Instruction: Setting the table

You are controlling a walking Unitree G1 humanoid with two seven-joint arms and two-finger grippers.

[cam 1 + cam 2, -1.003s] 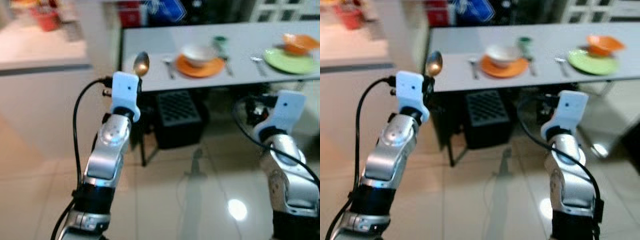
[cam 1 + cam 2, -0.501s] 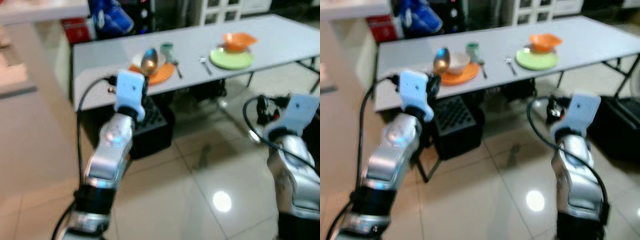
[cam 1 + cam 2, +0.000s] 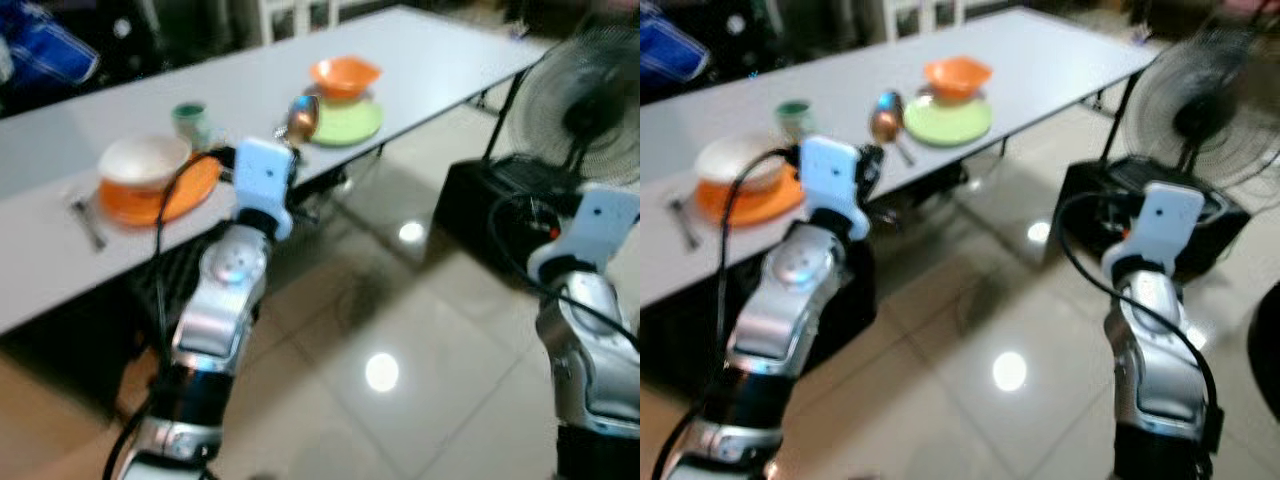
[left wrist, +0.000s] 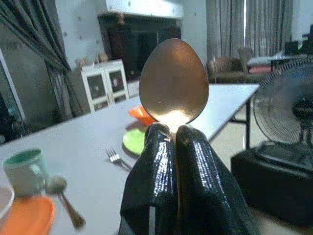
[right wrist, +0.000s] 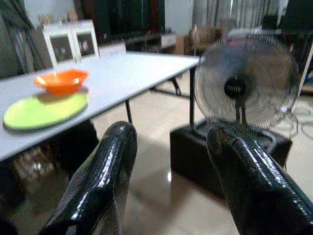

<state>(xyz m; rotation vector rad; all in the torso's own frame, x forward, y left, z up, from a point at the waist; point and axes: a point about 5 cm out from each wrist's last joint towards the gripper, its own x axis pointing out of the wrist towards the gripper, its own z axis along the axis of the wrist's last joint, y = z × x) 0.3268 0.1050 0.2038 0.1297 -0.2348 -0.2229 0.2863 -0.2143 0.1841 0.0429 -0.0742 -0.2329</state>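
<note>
Glossy pale floor tiles run under a long white bench that crosses the room on a diagonal. Item one, the spoon: metal, smooth oval bowl with a warm sheen, long axis upright, bowl at the top and its handle hidden between my left gripper fingers, which are clenched on its neck; it is held raised in front of the bench edge, near the green plate. Item two, bench contents: a flat round green plate with an orange bowl at its far edge; I cannot tell what is in the bowl. Further along, an orange plate carries a white bowl, with a green-rimmed cup and a second spoon just beside it, and forks lying flat. Item three, my right gripper: glossy black fingers released and spread apart, grasping nothing, held over the floor, facing a round wire-caged fan.
</note>
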